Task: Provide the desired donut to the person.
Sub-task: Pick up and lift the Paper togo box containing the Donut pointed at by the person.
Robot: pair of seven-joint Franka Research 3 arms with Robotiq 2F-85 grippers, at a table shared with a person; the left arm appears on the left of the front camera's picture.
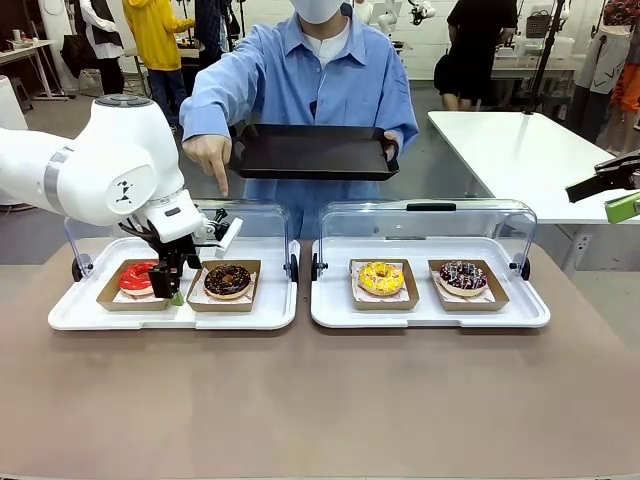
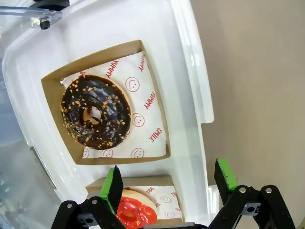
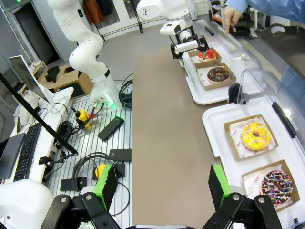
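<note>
The person (image 1: 320,75) in a light blue shirt holds a black tray (image 1: 312,152) in one hand and points a finger (image 1: 220,180) down toward the left white tray (image 1: 170,312). On that tray a red-glazed donut (image 1: 135,275) and a chocolate donut with nut bits (image 1: 228,280) each sit in a cardboard box. My left gripper (image 1: 170,285) hangs open low between the two boxes. In the left wrist view the gripper (image 2: 169,183) holds nothing, the nut donut (image 2: 95,112) lies ahead and the red donut (image 2: 136,212) is by one finger. My right gripper (image 3: 163,186) is open, off the table's right side.
The right white tray (image 1: 430,315) carries a yellow donut (image 1: 381,277) and a sprinkled chocolate donut (image 1: 462,276). Clear lids (image 1: 430,215) stand raised behind both trays. Bare brown table stretches in front. A white table (image 1: 520,140) stands at the back right.
</note>
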